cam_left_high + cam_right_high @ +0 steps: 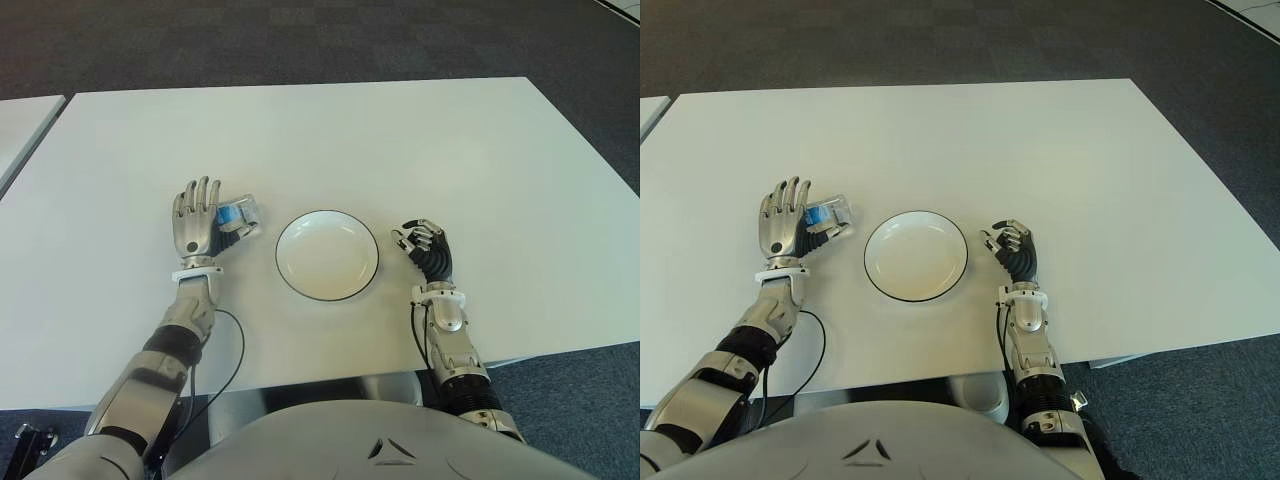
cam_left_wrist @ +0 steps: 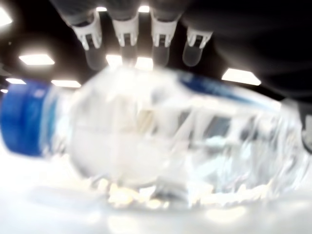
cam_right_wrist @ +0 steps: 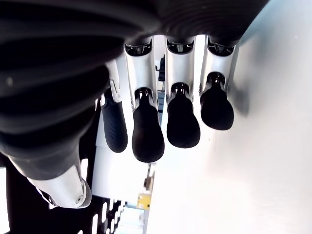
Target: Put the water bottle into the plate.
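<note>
A big white table [image 1: 330, 140] fills most of the view. A round white plate with a thin black rim [image 1: 327, 255] sits near the front edge of the table, about in the middle between the two hands. Nothing lies in the plate.

A small clear plastic water bottle with a blue cap and a blue label [image 1: 238, 216] lies on its side on the table, just to the left of the plate. It does not touch the plate.

The left hand [image 1: 196, 225] is right beside the bottle, on the side away from the plate. Its four fingers [image 2: 127, 35] are held straight forward beside the bottle, and its thumb sits against the bottle. The hand is opened wide and has not closed around the bottle. The bottle is down on the table top.

The right hand [image 1: 428, 248] shows just to the right of the plate, close to the front edge of the table. Its dark fingers [image 3: 147, 131] are bent in loosely, and it holds nothing.
</note>
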You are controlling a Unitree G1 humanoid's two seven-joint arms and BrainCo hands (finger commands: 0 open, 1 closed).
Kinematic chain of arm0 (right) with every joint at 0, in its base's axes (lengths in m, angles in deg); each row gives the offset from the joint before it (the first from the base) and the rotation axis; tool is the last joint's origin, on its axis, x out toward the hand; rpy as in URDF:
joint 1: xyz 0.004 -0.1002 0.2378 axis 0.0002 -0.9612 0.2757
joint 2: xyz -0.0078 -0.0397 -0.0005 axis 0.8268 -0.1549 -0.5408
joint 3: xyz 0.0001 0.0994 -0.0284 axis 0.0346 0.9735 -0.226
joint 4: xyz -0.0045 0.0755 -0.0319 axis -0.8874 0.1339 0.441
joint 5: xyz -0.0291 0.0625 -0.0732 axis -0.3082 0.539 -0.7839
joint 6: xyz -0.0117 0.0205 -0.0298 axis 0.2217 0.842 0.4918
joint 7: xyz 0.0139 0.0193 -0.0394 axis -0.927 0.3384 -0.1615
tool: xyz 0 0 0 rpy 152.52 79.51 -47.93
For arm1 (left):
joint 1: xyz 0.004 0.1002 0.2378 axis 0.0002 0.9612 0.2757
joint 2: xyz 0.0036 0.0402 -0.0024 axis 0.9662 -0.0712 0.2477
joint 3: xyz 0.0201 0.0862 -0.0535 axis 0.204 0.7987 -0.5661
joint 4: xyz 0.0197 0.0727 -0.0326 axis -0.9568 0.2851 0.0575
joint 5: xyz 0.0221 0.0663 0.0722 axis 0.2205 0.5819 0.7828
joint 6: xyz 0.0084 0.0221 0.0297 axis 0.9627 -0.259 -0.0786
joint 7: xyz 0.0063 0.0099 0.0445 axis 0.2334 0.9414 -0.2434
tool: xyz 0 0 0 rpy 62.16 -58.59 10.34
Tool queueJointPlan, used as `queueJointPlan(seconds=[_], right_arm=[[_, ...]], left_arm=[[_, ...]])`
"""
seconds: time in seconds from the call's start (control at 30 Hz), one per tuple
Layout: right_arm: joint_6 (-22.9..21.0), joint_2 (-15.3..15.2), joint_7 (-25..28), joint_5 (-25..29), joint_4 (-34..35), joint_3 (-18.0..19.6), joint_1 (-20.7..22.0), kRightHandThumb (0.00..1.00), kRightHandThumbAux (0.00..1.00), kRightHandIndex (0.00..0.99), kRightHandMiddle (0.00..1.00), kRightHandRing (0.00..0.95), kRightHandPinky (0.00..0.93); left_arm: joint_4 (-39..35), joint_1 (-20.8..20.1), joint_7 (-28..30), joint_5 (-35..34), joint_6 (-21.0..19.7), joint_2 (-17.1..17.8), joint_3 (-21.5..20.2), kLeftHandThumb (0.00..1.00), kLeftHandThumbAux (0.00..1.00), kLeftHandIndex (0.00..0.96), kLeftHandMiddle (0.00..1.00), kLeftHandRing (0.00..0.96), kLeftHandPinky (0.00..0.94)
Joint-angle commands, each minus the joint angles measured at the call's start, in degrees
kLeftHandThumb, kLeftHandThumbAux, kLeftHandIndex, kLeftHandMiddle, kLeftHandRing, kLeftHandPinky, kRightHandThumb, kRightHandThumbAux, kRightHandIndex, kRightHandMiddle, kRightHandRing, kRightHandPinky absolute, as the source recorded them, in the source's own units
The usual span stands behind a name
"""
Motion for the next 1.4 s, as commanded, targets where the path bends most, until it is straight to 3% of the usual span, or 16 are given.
queueJointPlan(seconds=[0.03,0.27,0.67,1.2,1.4], right_arm=[[-2.5,0.4,0.1,0.0,-1.4,-0.2,-1.5,0.701,0.730,0.436,0.748,0.732,0.710],[-2.1,0.4,0.4,0.2,-1.2,-0.2,-1.6,0.701,0.730,0.436,0.750,0.735,0.719],[-2.0,0.1,0.2,-0.3,-0.4,-0.2,-2.3,0.701,0.730,0.436,0.745,0.729,0.711],[-2.5,0.1,0.4,-0.1,0.5,-0.2,-2.8,0.701,0.731,0.435,0.737,0.725,0.707],[-2.9,0.3,0.5,0.1,0.9,-0.1,-3.0,0.701,0.731,0.435,0.737,0.725,0.708]], left_arm=[[3.1,-2.2,4.6,-0.9,-2.4,0.3,2.1,0.618,0.186,0.000,0.000,0.000,0.000],[5.3,-4.0,9.1,-1.3,-5.3,0.8,4.4,0.658,0.145,0.000,0.000,0.000,0.000],[9.5,-6.5,18.2,-2.4,-6.4,1.8,8.8,0.650,0.112,0.000,0.000,0.000,0.000],[13.7,-7.4,25.7,-5.3,-0.9,3.0,12.5,0.621,0.143,0.000,0.000,0.000,0.000],[15.8,-8.7,27.7,-5.6,-0.6,2.9,13.6,0.602,0.156,0.000,0.000,0.000,0.000]])
